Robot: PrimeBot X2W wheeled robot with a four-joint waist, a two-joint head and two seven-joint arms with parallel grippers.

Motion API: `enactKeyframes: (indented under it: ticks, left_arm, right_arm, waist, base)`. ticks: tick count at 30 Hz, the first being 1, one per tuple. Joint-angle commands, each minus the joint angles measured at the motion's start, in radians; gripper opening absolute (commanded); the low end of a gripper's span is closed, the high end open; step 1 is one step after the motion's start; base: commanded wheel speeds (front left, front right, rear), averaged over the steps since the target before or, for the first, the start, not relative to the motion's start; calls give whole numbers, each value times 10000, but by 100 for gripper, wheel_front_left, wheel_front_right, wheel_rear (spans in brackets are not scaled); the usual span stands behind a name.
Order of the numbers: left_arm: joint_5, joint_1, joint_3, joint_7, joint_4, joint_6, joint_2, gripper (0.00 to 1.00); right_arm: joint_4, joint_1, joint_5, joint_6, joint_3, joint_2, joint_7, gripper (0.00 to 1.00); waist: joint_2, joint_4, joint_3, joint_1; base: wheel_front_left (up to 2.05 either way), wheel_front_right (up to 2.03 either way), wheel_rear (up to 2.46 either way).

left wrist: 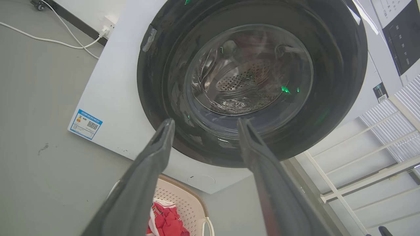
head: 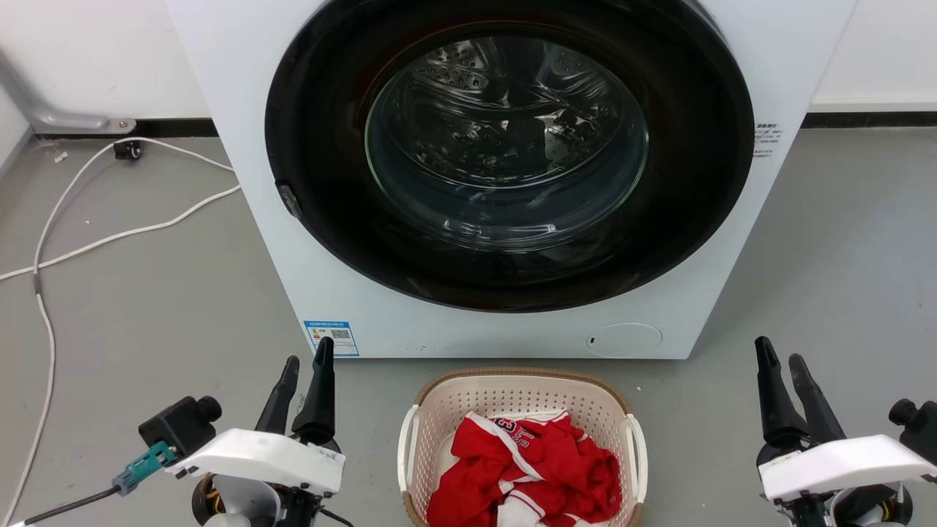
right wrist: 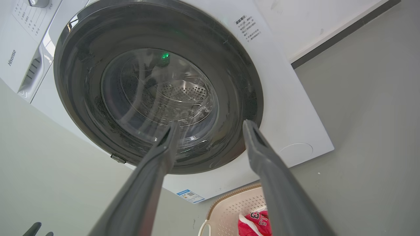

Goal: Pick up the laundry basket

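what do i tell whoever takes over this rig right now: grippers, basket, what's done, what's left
Left gripper: open, empty, up off the floor to the basket's left, not touching it.
Right gripper: open, empty, to the basket's right, also apart from it.
Laundry basket: on the floor just in front of the washer, between the two grippers, with a red and white garment inside.
Done: nothing yet; the basket is not gripped or lifted.
Left: probably bring each gripper in to its white side handle, close on both, then lift evenly.
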Motion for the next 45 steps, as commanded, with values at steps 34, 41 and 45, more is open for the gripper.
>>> enactKeyframes:
  ticks: [34,41,45]
  left_arm:
    - [4176,-489,-1027,-1039,427,609,371,100]
    - [4740,-498,-1157,-1181,492,682,390,100]
    - [5262,-517,-1263,-1306,555,711,401,100]
  right_arm:
    - [-470,257,-4499,2,322,16,-422,100]
    - [-519,312,-5032,2,353,18,-480,100]
    - [-549,363,-5520,1,379,20,-498,100]
  waist:
    - [0,65,10,0]
    - [0,85,0,0]
    - [0,107,-8,0]
  base:
    - [0,0,0]
    - [0,0,0]
    - [0,0,0]
